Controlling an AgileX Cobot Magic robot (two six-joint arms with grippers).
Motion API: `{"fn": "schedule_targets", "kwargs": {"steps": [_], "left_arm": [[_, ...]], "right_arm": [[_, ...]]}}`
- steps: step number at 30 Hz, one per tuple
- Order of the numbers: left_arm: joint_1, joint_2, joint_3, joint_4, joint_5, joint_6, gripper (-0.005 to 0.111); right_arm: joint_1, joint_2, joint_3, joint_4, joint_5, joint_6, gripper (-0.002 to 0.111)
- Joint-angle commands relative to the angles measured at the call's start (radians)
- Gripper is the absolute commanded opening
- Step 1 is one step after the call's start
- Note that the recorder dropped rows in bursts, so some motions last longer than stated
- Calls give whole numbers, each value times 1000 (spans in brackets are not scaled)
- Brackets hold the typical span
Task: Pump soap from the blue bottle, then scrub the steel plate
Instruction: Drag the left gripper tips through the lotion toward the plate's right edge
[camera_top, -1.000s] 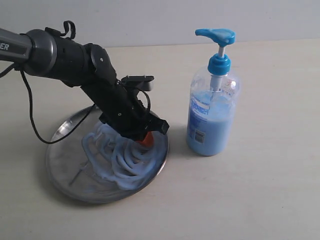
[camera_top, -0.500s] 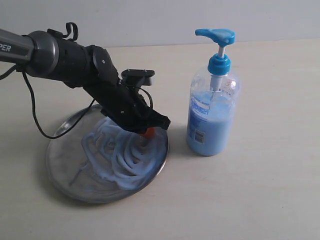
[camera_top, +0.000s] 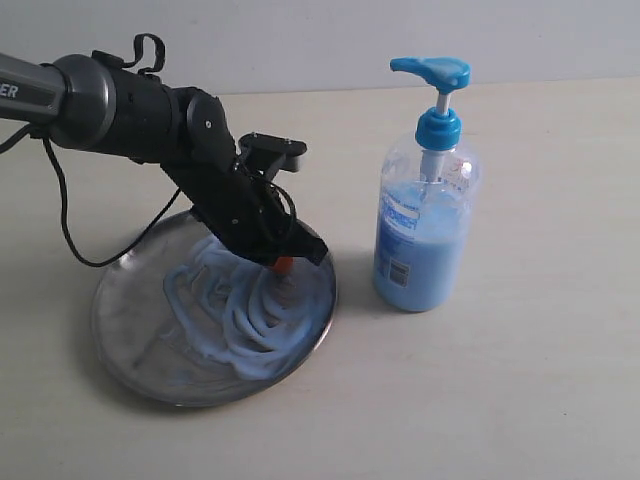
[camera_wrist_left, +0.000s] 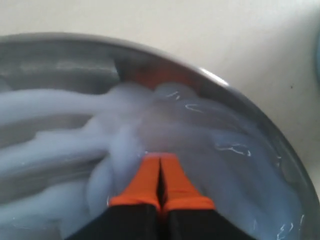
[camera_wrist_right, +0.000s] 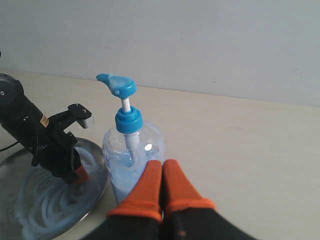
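Steel plate (camera_top: 125, 305) soap (camera_top: 255, 325) meets the clenched left gripper (camera_wrist_left: 160, 167) tips; right gripper (camera_wrist_right: 162, 169) clenched, empty

Probably a robotics lab test bench: bare beige tabletop (camera_top: 540, 390) against a plain grey wall (camera_top: 400, 35), black robot arm (camera_top: 130, 115) with a loose cable (camera_top: 95, 265) trailing.

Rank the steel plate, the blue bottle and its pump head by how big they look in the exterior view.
1. steel plate, covers the most area
2. blue bottle, much narrower
3. pump head, clearly smallest
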Motion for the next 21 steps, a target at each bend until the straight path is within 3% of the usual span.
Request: {"fn": "schedule_targets", "kwargs": {"steps": [1,14,21], "left_arm": [[2,34,24,67,126,-4,0],[2,34,24,54,237,11,0],[2,34,24,-91,240,114,0]], "right_arm": [[-2,-5,9,3,-15,-6,0],[-2,-5,9,3,-15,-6,0],[-2,-5,9,3,-15,-6,0]]}}
